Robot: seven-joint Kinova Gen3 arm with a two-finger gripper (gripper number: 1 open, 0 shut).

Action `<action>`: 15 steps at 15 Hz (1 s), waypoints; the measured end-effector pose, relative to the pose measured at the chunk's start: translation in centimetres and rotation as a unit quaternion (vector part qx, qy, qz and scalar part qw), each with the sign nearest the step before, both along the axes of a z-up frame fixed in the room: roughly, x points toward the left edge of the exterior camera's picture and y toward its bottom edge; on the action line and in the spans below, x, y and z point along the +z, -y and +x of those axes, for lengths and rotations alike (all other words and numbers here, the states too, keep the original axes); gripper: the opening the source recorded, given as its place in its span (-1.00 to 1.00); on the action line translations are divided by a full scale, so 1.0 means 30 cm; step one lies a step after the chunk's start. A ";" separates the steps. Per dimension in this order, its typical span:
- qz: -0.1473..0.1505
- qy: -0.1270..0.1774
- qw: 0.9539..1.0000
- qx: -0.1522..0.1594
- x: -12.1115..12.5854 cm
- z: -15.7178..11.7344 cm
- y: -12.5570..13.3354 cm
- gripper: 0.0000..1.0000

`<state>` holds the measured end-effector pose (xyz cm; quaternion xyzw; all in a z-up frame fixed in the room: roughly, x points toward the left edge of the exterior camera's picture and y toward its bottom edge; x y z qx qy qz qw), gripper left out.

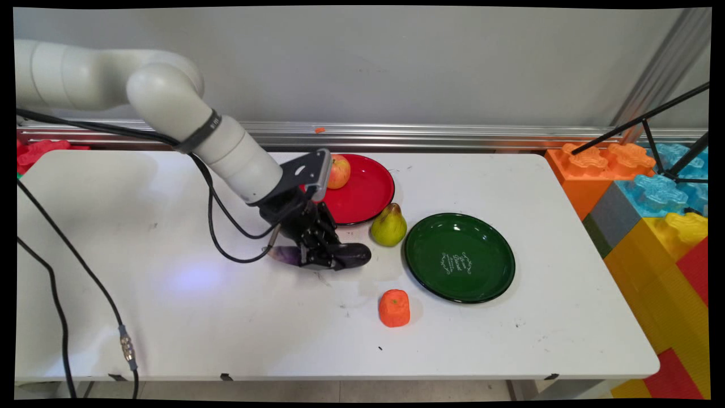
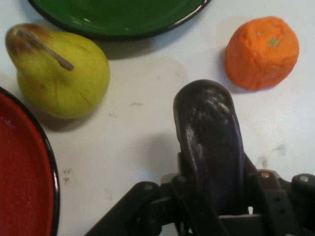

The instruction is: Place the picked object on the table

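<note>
My gripper [image 1: 324, 256] is down at the table's middle, shut on a dark purple eggplant [image 1: 354, 255] that is held lengthwise a little above the white table. In the hand view the eggplant [image 2: 211, 142] runs up from between the black fingers, its rounded end free. A yellow-green pear [image 1: 388, 225] [image 2: 61, 73] stands just beyond it to the right. An orange [image 1: 394, 307] [image 2: 262, 53] sits nearer the front. The pear stands between a red plate [image 1: 368, 192] [image 2: 24, 172] holding an apple [image 1: 338, 171] and a green plate [image 1: 459, 258] [image 2: 118, 17].
Large coloured building blocks [image 1: 651, 209] are stacked off the table's right end, with a black tripod's legs [image 1: 651, 136] above them. Black cables [image 1: 62, 317] hang from the arm over the table's left front. Red blocks [image 1: 39, 152] lie behind the left corner.
</note>
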<state>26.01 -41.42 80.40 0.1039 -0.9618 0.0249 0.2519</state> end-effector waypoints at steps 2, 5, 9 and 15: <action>0.002 0.002 1.000 -0.003 -0.030 0.003 0.005 -1.00; 0.003 0.004 1.000 -0.008 -0.063 0.005 0.011 -1.00; 0.000 0.005 1.000 -0.017 -0.095 0.005 0.017 -1.00; -0.003 0.009 1.000 -0.026 -0.123 0.006 0.025 -1.00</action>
